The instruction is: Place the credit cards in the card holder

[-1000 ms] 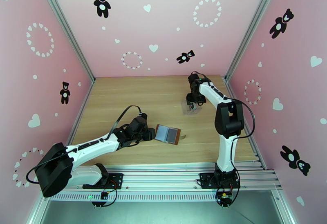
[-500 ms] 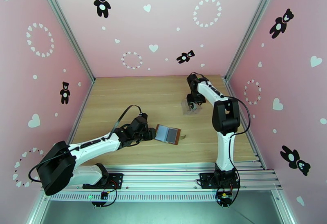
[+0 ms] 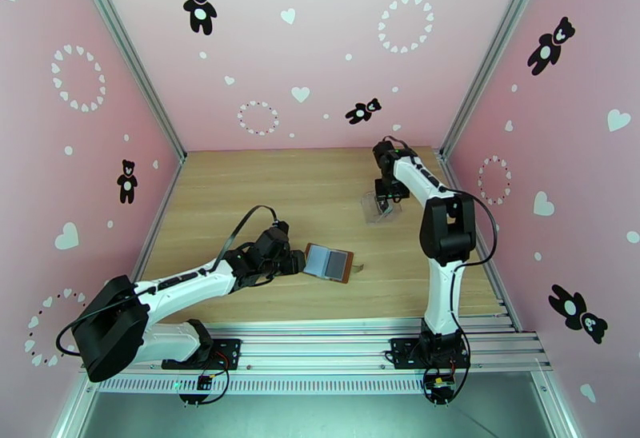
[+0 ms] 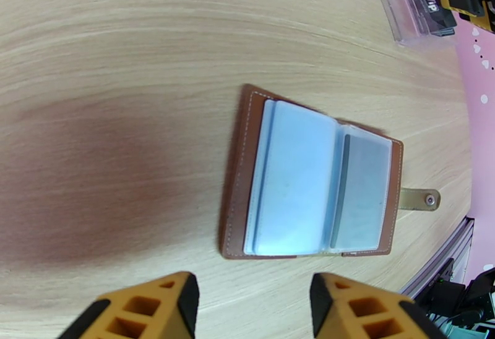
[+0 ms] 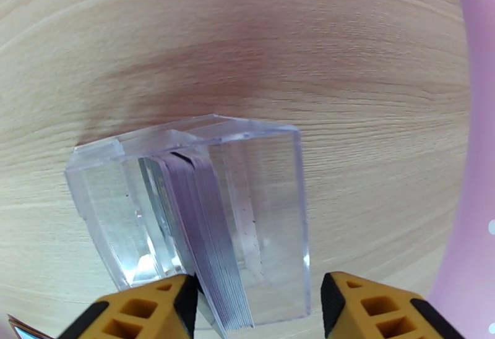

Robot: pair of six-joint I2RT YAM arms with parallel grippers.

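Credit cards (image 5: 210, 235) in a stack on edge, just beside one finger (image 5: 148, 309) of right claw (image 5: 260, 297). Claw parted, clamping nothing, poised above clear case (image 5: 272, 167) holding the stack. Case toward right edge of table (image 5: 340, 55). Left claw (image 4: 253, 297) likewise released, empty, low over the wood. Just ahead of it, brown wallet (image 4: 309, 179) lying open and flat, pale pockets up, snap tab (image 4: 419, 198) sticking out, near table's middle, closer to near edge.
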